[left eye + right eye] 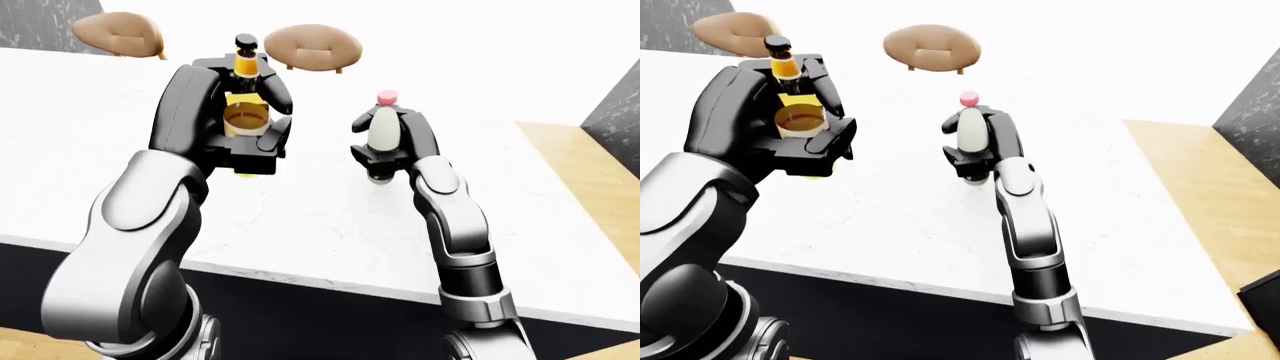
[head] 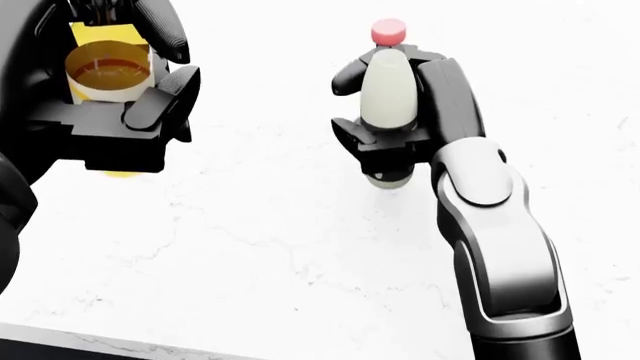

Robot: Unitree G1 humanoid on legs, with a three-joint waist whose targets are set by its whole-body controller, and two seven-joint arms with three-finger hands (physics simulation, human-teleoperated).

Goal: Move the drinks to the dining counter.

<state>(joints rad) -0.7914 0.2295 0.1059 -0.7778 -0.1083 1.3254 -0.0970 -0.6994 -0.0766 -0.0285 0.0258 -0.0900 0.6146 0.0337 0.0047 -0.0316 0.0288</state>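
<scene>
Only the amber drink hangs over the white bench (image 2: 300, 247), the right hand (image 2: 395, 112) clenched round the upright white bottle (image 2: 388, 94), red cap at twelve o'clock, the left hand (image 1: 235, 124) grasping the amber bottle (image 1: 245, 112), which needs lowering straight down

You're over a white marbled counter (image 1: 300, 225) with faint grey veins, dark panel under its near edge. Nothing clearly lies flat on the top; the pale bottle (image 2: 388, 97) with the pink cap is close above or on it (contact hidden by the fingers). Two brown stools (image 1: 313, 47) sit past the far edge, and wood floor (image 1: 590, 172) shows at the right.
</scene>
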